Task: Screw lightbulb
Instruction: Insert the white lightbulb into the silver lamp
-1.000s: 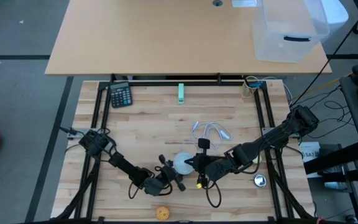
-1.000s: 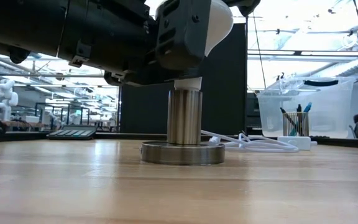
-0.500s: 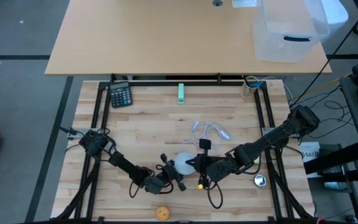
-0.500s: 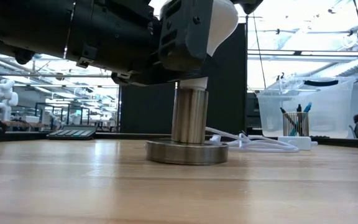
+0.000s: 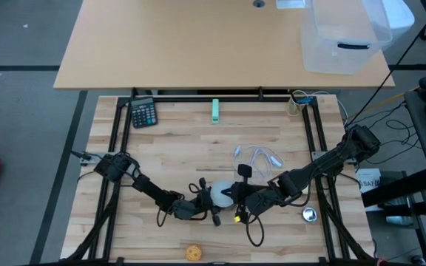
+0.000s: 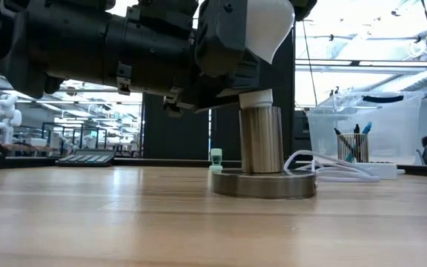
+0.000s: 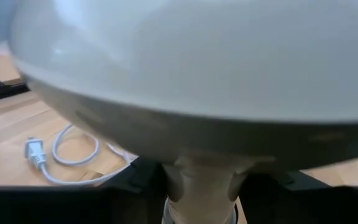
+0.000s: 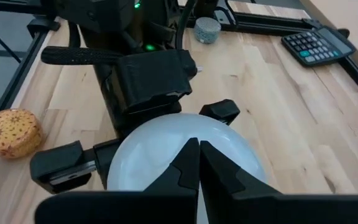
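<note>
While the small white frosted lightbulb (image 6: 262, 33) sits base-down in the steel cylindrical socket on its round base (image 6: 263, 159), left gripper (image 5: 204, 201) is at the neck; right gripper (image 5: 235, 196) is pinched closed, empty, alongside. Keep bulb axis vertical, twist gently, pin the base.

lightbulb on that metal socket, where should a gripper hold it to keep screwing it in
Grip the lightbulb at its narrow neck, below the round globe, coming in level from the side. It stands upright, its base down in the metal socket, so the neck and globe are free to turn. The left gripper is at the neck on one side, the right gripper opposite.
</note>
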Robot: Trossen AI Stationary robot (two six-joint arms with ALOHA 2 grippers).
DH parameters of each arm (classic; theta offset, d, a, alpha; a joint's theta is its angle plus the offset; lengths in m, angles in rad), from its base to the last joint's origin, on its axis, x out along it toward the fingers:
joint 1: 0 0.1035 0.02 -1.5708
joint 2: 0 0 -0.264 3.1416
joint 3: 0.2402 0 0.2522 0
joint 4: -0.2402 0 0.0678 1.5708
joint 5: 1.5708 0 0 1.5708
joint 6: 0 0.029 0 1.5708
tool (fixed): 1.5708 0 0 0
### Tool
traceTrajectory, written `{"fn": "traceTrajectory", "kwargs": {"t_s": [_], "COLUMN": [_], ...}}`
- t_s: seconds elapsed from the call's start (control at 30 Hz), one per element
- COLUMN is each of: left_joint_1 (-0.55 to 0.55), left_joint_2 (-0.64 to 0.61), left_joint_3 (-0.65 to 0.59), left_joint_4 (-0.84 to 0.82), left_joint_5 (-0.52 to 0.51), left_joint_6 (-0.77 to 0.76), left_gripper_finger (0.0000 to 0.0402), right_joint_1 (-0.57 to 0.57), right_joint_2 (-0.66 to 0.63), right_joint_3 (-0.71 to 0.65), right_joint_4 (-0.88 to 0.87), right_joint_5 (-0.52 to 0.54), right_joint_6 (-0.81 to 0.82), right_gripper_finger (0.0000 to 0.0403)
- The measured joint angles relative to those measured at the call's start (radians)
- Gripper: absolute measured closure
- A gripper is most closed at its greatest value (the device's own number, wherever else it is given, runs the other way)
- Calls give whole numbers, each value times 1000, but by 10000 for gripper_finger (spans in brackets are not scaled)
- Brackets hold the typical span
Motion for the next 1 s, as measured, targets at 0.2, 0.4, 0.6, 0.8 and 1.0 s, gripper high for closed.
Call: {"fn": "traceTrajectory", "kwargs": {"t_s": [0.2,0.4,0.6,0.8,1.0], "left_joint_1": [8,23,46,77,114], "left_joint_2": [0,1,0,0,1], "left_joint_3": [-2,-2,-2,-2,-2], "left_joint_4": [5,-7,-39,-44,-46], "left_joint_5": [45,115,204,330,461], "left_joint_6": [39,41,24,44,67], "left_gripper_finger": [244,242,241,241,241], "right_joint_1": [23,43,58,73,86], "right_joint_2": [-1,-2,-4,-4,-5], "right_joint_3": [0,3,3,3,3], "right_joint_4": [-14,-64,-88,-98,-105], "right_joint_5": [15,51,62,82,86], "right_joint_6": [41,125,173,211,239], "right_gripper_finger": [403,403,403,403,403]}}
